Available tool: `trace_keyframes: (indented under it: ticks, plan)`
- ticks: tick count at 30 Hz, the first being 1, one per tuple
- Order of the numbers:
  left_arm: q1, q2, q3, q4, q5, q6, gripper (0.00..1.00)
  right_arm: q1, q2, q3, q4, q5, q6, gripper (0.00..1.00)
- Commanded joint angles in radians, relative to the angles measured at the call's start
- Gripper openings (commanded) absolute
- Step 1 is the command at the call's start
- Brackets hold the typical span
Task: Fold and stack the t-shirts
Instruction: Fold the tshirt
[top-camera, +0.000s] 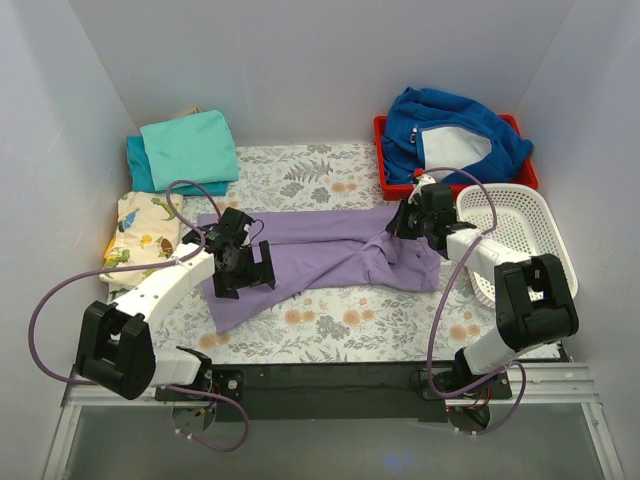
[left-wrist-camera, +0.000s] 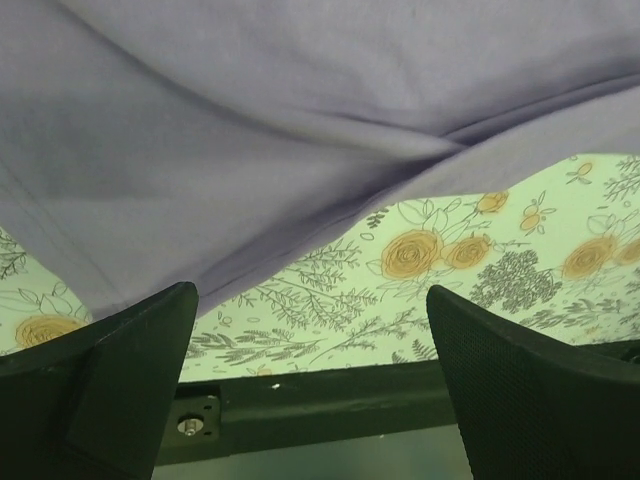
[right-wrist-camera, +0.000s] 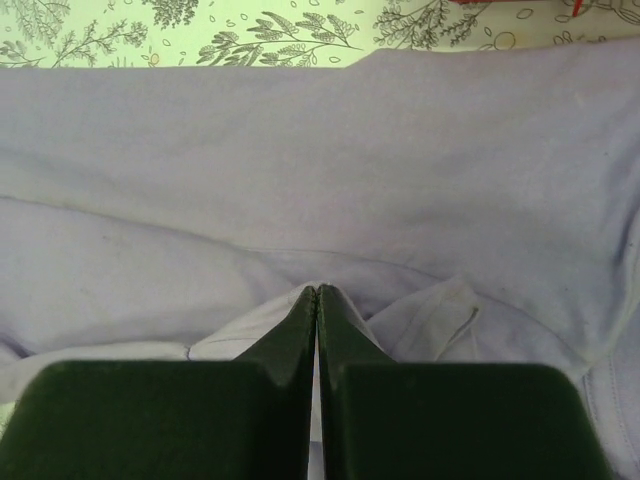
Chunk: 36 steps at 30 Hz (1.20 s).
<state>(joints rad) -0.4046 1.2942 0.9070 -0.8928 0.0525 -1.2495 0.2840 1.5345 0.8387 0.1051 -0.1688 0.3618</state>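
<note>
A lavender-purple t-shirt (top-camera: 330, 255) lies spread across the middle of the flower-print table cover, partly folded and rumpled at its right end. My left gripper (top-camera: 246, 274) is open, hovering just above the shirt's left part; in the left wrist view (left-wrist-camera: 310, 300) nothing is between its fingers and the shirt's (left-wrist-camera: 300, 130) edge lies ahead of them. My right gripper (top-camera: 408, 226) is shut on a pinched ridge of the lavender shirt (right-wrist-camera: 320, 160) at its right end, with the tips (right-wrist-camera: 317, 291) together. A folded turquoise tee (top-camera: 190, 148) lies on a darker teal one (top-camera: 136, 166) at the back left.
A red bin (top-camera: 380, 152) at the back right holds a royal-blue fleece jacket (top-camera: 455, 125). A white mesh basket (top-camera: 552, 225) stands at the right. A yellow printed cloth (top-camera: 145, 232) lies at the left edge. White walls close in three sides.
</note>
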Motion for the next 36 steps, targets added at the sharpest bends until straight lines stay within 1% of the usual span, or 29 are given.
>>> trace_keyframes:
  ticks: [1,3,4,8,11,14,20,23,24,25,27,28,29,31,32,36]
  plan:
    - [-0.007,-0.001,0.003,-0.063,0.047,0.022,0.98,-0.002,0.018,0.053,0.018,-0.040,-0.026,0.01]
    - [-0.010,0.017,0.027,-0.104,-0.012,-0.001,0.98,-0.002,0.024,0.062,0.018,-0.050,-0.026,0.01]
    - [-0.013,0.031,0.047,-0.112,-0.073,0.002,0.98,-0.002,0.026,0.065,0.018,-0.066,-0.026,0.01]
    - [-0.019,0.060,0.047,-0.117,-0.132,0.019,0.98,-0.002,0.032,0.076,0.019,-0.098,-0.014,0.01]
    - [-0.040,0.100,0.044,-0.104,-0.138,0.036,0.98,-0.002,0.036,0.082,0.019,-0.113,-0.012,0.01]
    - [-0.079,0.161,0.070,-0.113,-0.177,0.045,0.98,-0.002,0.038,0.085,0.018,-0.120,-0.014,0.01]
    - [-0.140,0.227,0.059,-0.095,-0.140,0.076,0.97,-0.002,0.042,0.086,0.018,-0.126,-0.015,0.01]
    - [-0.151,0.249,0.055,-0.094,-0.154,0.065,0.87,-0.003,0.044,0.086,0.018,-0.133,-0.015,0.01]
    - [-0.152,0.251,0.055,-0.097,-0.157,0.064,0.83,-0.003,0.045,0.086,0.018,-0.135,-0.015,0.01]
    - [-0.152,0.255,0.056,-0.095,-0.160,0.062,0.71,-0.005,0.046,0.086,0.016,-0.133,-0.015,0.01]
    - [-0.152,0.263,0.055,-0.106,-0.169,0.055,0.52,-0.003,0.044,0.085,0.016,-0.132,-0.017,0.01]
    - [-0.151,0.263,0.052,-0.103,-0.171,0.053,0.39,-0.003,0.044,0.083,0.016,-0.129,-0.017,0.01]
    - [-0.151,0.267,0.049,-0.103,-0.177,0.051,0.33,-0.003,0.041,0.082,0.015,-0.126,-0.018,0.01]
    - [-0.152,0.278,0.052,-0.107,-0.184,0.045,0.19,-0.005,0.035,0.079,0.015,-0.126,-0.017,0.01]
    - [-0.152,0.284,0.055,-0.118,-0.200,0.044,0.00,-0.005,0.029,0.077,0.012,-0.126,-0.017,0.01]
    - [-0.151,0.326,0.088,-0.165,-0.242,0.032,0.00,-0.005,0.007,0.066,0.002,-0.117,-0.021,0.01]
